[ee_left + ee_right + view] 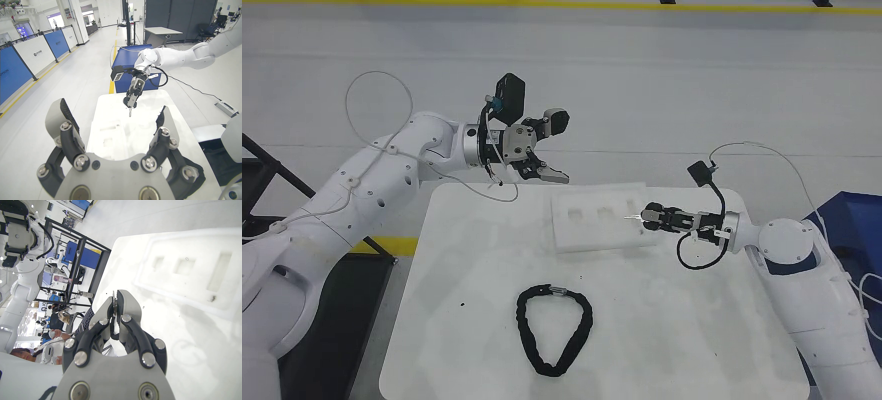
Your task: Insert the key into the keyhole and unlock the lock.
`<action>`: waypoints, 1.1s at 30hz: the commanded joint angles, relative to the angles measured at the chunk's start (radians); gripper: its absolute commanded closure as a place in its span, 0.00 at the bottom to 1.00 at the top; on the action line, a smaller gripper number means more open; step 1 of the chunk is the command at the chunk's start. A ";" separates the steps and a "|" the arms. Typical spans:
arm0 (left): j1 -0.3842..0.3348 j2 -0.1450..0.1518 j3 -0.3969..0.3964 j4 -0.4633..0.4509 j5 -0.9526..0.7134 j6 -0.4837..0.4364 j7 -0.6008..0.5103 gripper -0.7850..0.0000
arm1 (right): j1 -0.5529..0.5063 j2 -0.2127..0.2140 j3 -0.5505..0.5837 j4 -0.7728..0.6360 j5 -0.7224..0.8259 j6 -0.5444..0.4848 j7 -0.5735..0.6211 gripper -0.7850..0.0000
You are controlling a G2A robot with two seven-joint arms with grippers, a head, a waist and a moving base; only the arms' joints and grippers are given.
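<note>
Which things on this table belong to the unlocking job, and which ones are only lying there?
For the job:
- key, gripped by the right gripper
- black chain lock, lying on the table
- left gripper, open, holding nothing

Only lying there:
- white foam tray

Overhead camera looks down; both wrist cameras face the table (472, 300).

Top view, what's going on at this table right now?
The right gripper is shut on the key, holding it by the white foam tray at the far side of the table. The left gripper is open and empty near the far left corner. The black chain lock lies looped mid-table, untouched, key not yet inserted.
</note>
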 commanded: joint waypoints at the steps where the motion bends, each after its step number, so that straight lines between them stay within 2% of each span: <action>1: 0.000 0.000 0.000 0.000 0.000 0.000 0.000 0.00 | 0.000 0.000 0.000 0.000 0.000 0.000 0.000 1.00; 4: 0.034 0.003 -0.017 -0.010 0.024 0.036 -0.021 0.00 | 0.000 0.000 0.000 0.000 0.000 0.000 0.000 1.00; 8: 0.093 0.009 -0.041 0.006 0.098 0.030 0.014 0.00 | 0.000 0.000 0.000 0.000 0.000 0.000 0.000 1.00; 11: 0.145 0.011 -0.058 0.011 0.204 0.045 0.081 0.00 | 0.000 0.000 0.000 0.000 0.000 0.000 0.000 1.00; 16: 0.226 0.009 -0.067 0.034 0.395 0.018 0.212 0.00 | 0.000 0.000 0.000 0.000 0.000 0.000 0.000 1.00; 19: 0.245 0.003 -0.051 0.042 0.521 0.000 0.265 0.00 | 0.000 0.000 0.000 0.000 0.000 0.000 0.000 1.00; 23: 0.251 -0.003 -0.012 0.068 0.663 0.000 0.401 0.00 | 0.000 0.000 0.000 0.000 0.000 0.000 0.000 1.00; 25: 0.258 -0.007 0.000 0.102 0.706 0.000 0.458 0.00 | 0.000 0.000 0.000 0.000 0.000 0.000 0.000 1.00; 33: 0.318 -0.053 0.000 0.205 0.801 0.000 0.447 0.00 | 0.000 0.000 0.000 0.000 0.000 0.000 0.000 1.00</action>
